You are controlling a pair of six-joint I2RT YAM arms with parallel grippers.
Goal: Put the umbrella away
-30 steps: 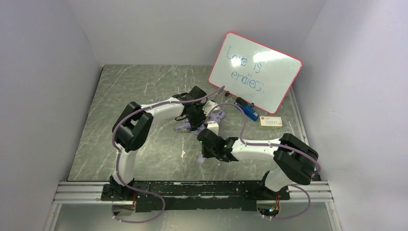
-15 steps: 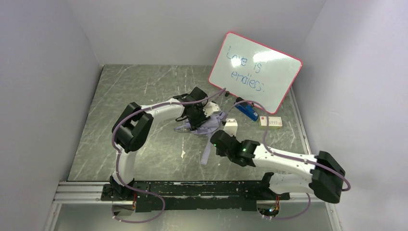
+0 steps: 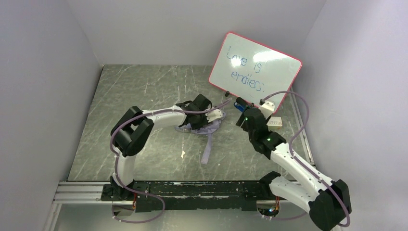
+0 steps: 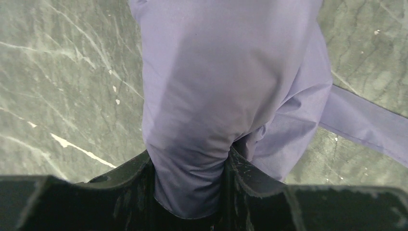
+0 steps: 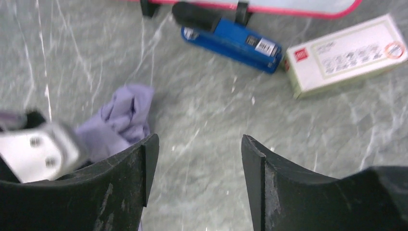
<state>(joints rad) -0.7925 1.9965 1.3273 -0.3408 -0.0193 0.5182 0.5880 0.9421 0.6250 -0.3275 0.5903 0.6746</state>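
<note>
The left gripper (image 4: 190, 185) is clamped on a bunched fold of the umbrella (image 4: 226, 72), and its two black fingers (image 4: 127, 185) press the lavender fabric from either side. The cloth swells out above them and hides what lies under it, so no shaft or handle can be made out in the left wrist view. A flat strip of the same fabric runs off to the right over the table (image 4: 57, 96). From the top view, the left gripper (image 3: 208, 117) sits low over the middle of the table (image 3: 139, 96). The umbrella (image 3: 202, 129) lies crumpled beneath and just beside it, with one narrow strip trailing toward the near edge. The right gripper (image 5: 199, 154) has its fingers spread apart with only bare table between them. It hangs apart from the umbrella (image 5: 122, 115), which shows as a rumpled heap to the left of its fingers. In the top view, the right gripper (image 3: 244, 115) is to the right of the fabric, near the foot of the whiteboard (image 3: 255, 72). Beyond its fingers lie a blue stapler (image 5: 231, 41) and, just beside it to the right, a white box (image 5: 346, 48). Both are close under the whiteboard's red edge (image 5: 288, 5).
</note>
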